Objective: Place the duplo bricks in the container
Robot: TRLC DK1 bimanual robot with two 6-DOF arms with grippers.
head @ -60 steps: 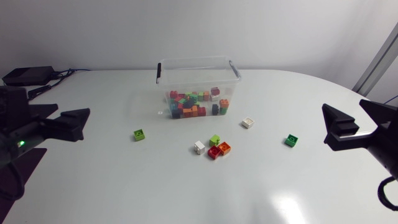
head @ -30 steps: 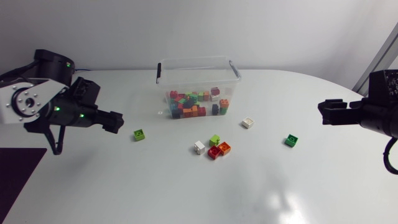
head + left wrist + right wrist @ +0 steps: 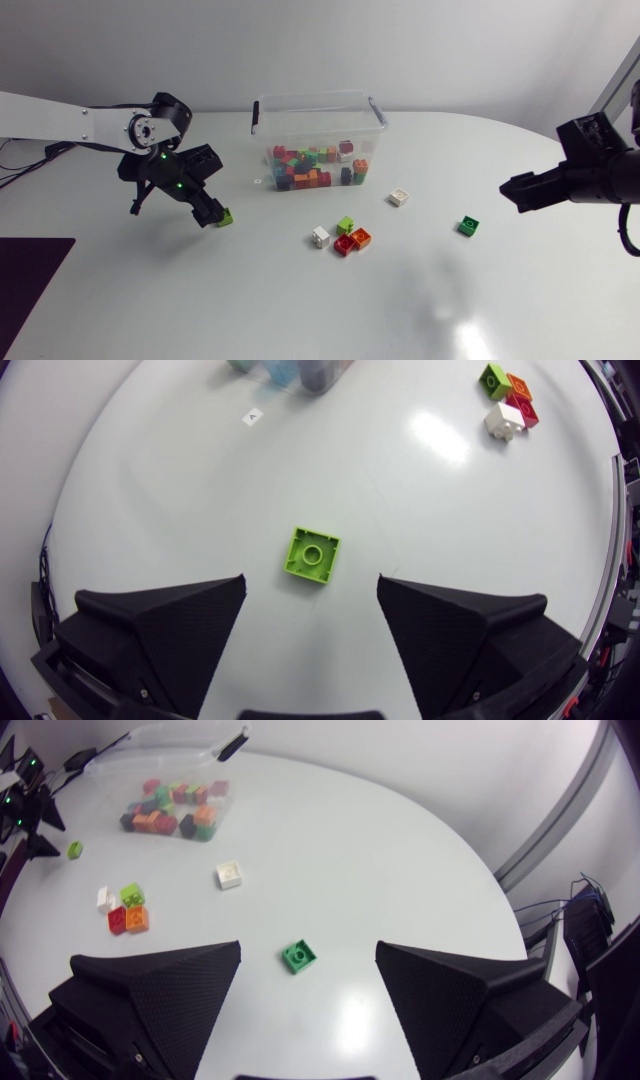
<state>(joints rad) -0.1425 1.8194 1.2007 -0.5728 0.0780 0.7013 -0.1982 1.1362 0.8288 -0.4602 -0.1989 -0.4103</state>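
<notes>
While the clear plastic container [image 3: 320,98] stands toward the back of the white desk [image 3: 300,305] with a heap of mixed-colour duplo bricks [image 3: 315,172] inside it, seven more bricks lie loose on the desk outside it. A lime green brick [image 3: 312,556] lies upside down in front of the container's left corner. The left gripper [image 3: 311,582] hangs over this brick with its fingers spread wide; in the left wrist view the brick sits just ahead of the gap between them, touching neither, and the gripper holds nothing. Straight in front of the container sits a tight cluster of four: a white brick [image 3: 320,236], a second lime brick [image 3: 345,225], a red brick [image 3: 343,244] and an orange brick [image 3: 361,238]. Another white brick [image 3: 398,197] lies alone near the container's front right corner. Farther to the right of the container a dark green brick [image 3: 468,226] lies on its own. The right gripper [image 3: 309,948] hovers well to the right of the container, out beyond the dark green brick, its fingers wide apart and empty; the right wrist view shows that brick on the desk ahead of the gap
</notes>
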